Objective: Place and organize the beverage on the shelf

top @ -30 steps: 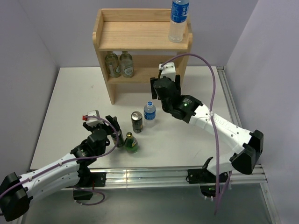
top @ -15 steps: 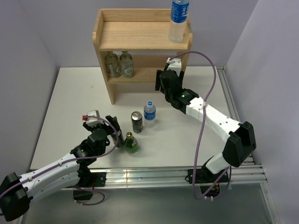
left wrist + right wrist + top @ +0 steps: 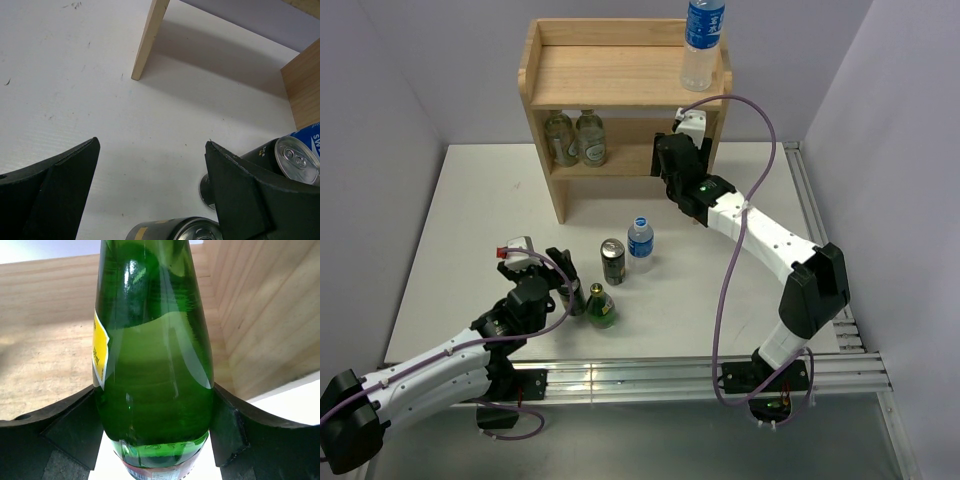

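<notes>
Shelf (image 3: 610, 75): wooden, two tiers, at the far edge of the desk (image 3: 480, 220).
Top tier: one water bottle (image 3: 700, 40), upright, at the right end.
Lower tier: two glass bottles (image 3: 588, 138), upright, side by side at the left end.
Right gripper (image 3: 670, 165): clamped on a green bottle (image 3: 155, 365), upright, inside the lower tier at its right end. Whether its base rests on the board cannot be told.
Left gripper (image 3: 151, 150): wide, holding nothing, low over the desk towards the near edge.
Loose on desk: can (image 3: 612, 260) and second water bottle (image 3: 640, 243), just beside each other mid-desk. Second green bottle (image 3: 601, 306) and second can sit nearer the near edge, just beside the Left gripper.
Done, by judgement: three items shelved, a fourth held at the lower tier.
Left to do: set down and release the green bottle, shelve the four loose items, group like with like.
</notes>
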`<state>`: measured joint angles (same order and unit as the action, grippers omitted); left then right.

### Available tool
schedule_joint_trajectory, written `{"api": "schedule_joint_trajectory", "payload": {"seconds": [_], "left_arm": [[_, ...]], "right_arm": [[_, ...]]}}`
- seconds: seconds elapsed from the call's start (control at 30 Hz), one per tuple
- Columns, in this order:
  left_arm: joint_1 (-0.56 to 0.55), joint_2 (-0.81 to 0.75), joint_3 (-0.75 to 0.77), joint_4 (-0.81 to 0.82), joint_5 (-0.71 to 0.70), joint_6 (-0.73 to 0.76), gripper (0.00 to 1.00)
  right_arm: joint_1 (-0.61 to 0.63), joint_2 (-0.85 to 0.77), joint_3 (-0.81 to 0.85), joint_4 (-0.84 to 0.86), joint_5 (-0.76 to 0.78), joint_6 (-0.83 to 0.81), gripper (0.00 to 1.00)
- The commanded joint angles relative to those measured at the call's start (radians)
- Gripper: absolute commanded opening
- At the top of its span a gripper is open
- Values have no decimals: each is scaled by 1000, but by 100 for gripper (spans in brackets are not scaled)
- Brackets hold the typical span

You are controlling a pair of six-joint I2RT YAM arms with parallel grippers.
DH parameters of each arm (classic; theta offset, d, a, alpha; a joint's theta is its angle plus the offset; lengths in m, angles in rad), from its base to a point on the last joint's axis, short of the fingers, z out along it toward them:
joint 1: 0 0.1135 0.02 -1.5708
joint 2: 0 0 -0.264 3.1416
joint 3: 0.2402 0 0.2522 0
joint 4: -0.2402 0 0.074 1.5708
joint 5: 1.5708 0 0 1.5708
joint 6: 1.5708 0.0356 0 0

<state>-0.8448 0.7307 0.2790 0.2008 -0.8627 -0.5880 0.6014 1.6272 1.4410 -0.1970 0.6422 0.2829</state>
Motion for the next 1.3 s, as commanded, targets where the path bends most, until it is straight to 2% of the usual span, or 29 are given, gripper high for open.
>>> {"api": "schedule_joint_trajectory", "payload": {"seconds": [0.0, 0.13, 0.5, 1.27], "left_arm": [[4, 10, 23, 26, -18, 4, 93], [4, 16, 26, 26, -18, 4, 93], [4, 18, 26, 28, -19, 4, 93], [4, 18, 28, 25, -29, 1, 93]], "right_arm": [[-11, -49, 91, 172, 89, -17, 0], [-11, -66, 62, 194, 125, -34, 0], [-11, -26, -28, 497, 215, -157, 0], [-14, 296, -24, 998, 389, -455, 0]]}}
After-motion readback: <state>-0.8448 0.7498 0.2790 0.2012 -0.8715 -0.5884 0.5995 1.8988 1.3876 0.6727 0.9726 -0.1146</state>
